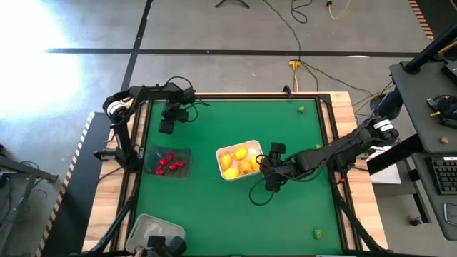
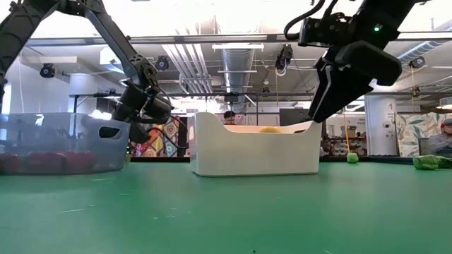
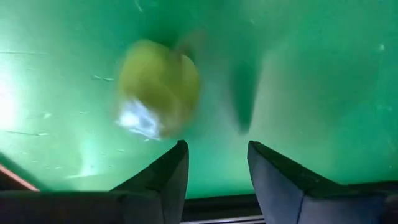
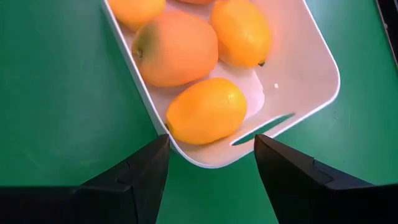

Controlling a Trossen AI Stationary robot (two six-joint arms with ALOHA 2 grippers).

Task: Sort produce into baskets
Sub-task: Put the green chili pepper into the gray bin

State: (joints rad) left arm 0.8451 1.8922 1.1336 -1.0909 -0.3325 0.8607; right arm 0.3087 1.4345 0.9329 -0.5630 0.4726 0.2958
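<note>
The left gripper (image 1: 166,127) hovers at ten o'clock on the green table (image 1: 214,207), fingers apart over a yellow-green fruit (image 3: 158,87), holding nothing. The clear tub (image 1: 151,153) at nine holds red pieces (image 1: 169,163). At centre, the white tub (image 1: 251,146) holds yellow fruit (image 4: 206,111); the right gripper (image 1: 271,187) hangs at its four-o'clock corner, fingers apart and empty.

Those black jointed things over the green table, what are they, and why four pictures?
They are two robot arms sorting toy produce into tubs. One picture looks down from above, one sits at table level, and one rides on each wrist. The right gripper hangs open and empty beside the white tub of yellow fruit. The left gripper, open too, hovers over a green piece, not holding it. Red pieces lie in the clear tub; a pale grey tub waits nearby.
</note>
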